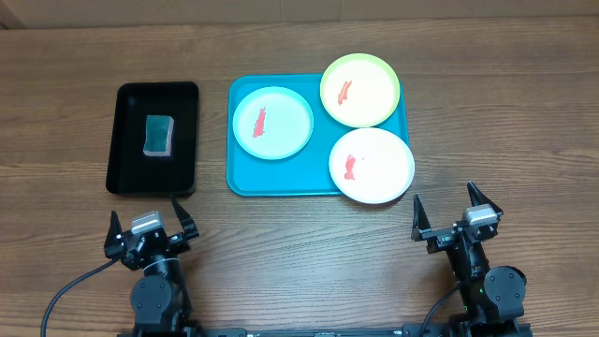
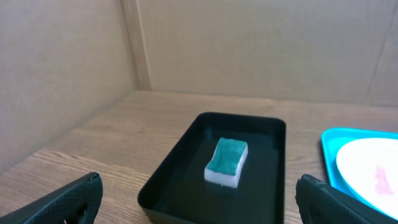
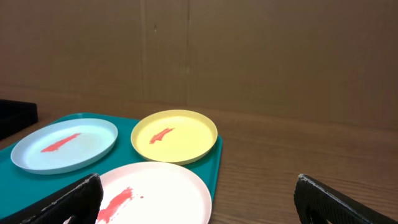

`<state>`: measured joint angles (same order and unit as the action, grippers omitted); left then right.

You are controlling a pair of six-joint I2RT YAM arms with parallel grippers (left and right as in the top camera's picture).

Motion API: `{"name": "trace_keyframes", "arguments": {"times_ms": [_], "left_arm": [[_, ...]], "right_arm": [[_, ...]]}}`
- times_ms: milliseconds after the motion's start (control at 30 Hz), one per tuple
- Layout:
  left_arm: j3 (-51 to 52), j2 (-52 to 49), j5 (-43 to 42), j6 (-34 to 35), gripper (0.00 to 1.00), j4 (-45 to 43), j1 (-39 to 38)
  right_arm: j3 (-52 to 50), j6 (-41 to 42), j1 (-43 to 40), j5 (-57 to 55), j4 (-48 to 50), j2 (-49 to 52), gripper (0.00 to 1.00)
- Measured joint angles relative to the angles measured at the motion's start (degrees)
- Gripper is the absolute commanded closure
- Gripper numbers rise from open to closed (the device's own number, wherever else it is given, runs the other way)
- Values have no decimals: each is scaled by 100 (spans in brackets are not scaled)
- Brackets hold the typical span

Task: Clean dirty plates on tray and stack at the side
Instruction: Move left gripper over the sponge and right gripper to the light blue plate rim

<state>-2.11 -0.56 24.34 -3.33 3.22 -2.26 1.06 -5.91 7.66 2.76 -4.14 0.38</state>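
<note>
Three dirty plates lie on the turquoise tray (image 1: 245, 180): a light blue plate (image 1: 272, 123) at its left, a yellow-green plate (image 1: 360, 90) at the back right, a white plate (image 1: 372, 165) at the front right overhanging the rim. Each has a red-orange smear. In the right wrist view the blue plate (image 3: 65, 145), yellow-green plate (image 3: 175, 135) and white plate (image 3: 155, 193) lie ahead of my open right gripper (image 3: 199, 205). My right gripper (image 1: 453, 213) is near the front edge, right of the tray. My left gripper (image 1: 150, 227) is open and empty, just in front of the black tray.
A smaller black tray (image 1: 131, 168) stands left of the turquoise one and holds a green-topped sponge (image 1: 159, 135). It shows close ahead in the left wrist view (image 2: 180, 186) with the sponge (image 2: 226, 161). Cardboard walls stand behind and to the left.
</note>
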Motion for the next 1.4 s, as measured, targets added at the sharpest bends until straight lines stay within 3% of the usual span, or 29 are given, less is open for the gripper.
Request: {"name": "trace_keyframes", "arguments": {"times_ms": [333, 667, 1067, 1400], "left_arm": [[-1617, -933, -96, 22, 0, 953, 0], [-3101, -3237, -883, -2, 0, 1467, 0], [-5914, -5799, -1873, 61, 0, 3580, 0], [-6738, -6411, -3106, 151, 0, 4203, 0]], "right_arm": [[94, 92, 0, 4, 192, 0, 0], [811, 120, 4, 7, 74, 409, 0], [2736, 125, 17, 155, -1287, 2319, 0], [4846, 122, 26, 846, -2994, 4559, 0]]}}
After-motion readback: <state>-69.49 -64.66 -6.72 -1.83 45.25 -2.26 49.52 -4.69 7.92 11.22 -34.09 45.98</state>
